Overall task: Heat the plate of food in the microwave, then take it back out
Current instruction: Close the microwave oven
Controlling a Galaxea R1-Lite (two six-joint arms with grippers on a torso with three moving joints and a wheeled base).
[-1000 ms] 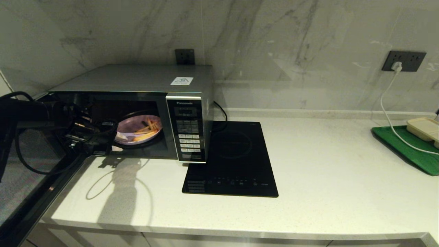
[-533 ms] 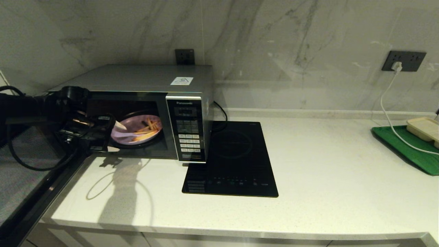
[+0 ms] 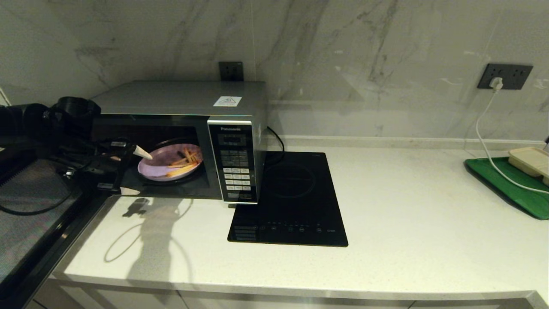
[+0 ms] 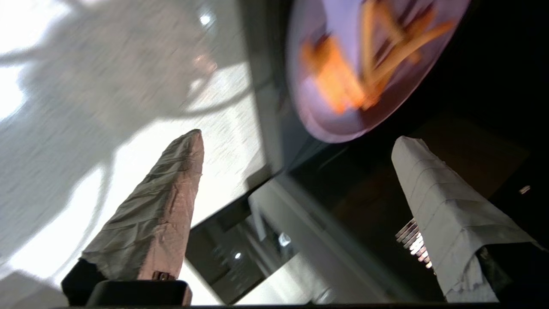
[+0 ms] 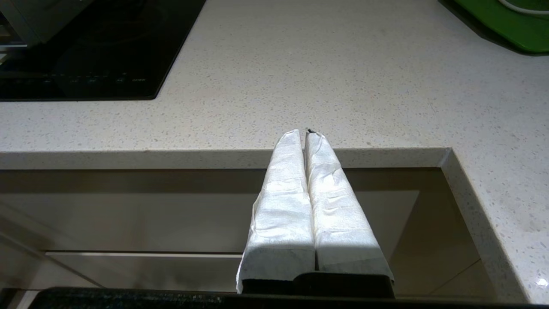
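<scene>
Head view: the microwave stands at the desk's 10 o'clock corner with its door swung wide toward 8 o'clock; the plate of food sits inside the cavity, fry sticks on its 3 o'clock half.
Left gripper: at the cavity mouth, at the plate's 9 o'clock edge, jaws spread apart and grasping nothing; one taped fingertip points at the plate rim.
Left wrist view: both taped fingers with a wide gap between them, the lilac plate beyond their tips and apart from them; plate and fries are smeared there.
Right wrist view: the right gripper, out of the head view, hangs over the desk's 6 o'clock edge, jaws clenched together on nothing.
Induction hob: just beside the microwave at its 3 o'clock.
Green tray: at the desk's 3 o'clock end, cut off by the frame, a beige container on it.
Hidden: the door's handle strip is not visible.
</scene>
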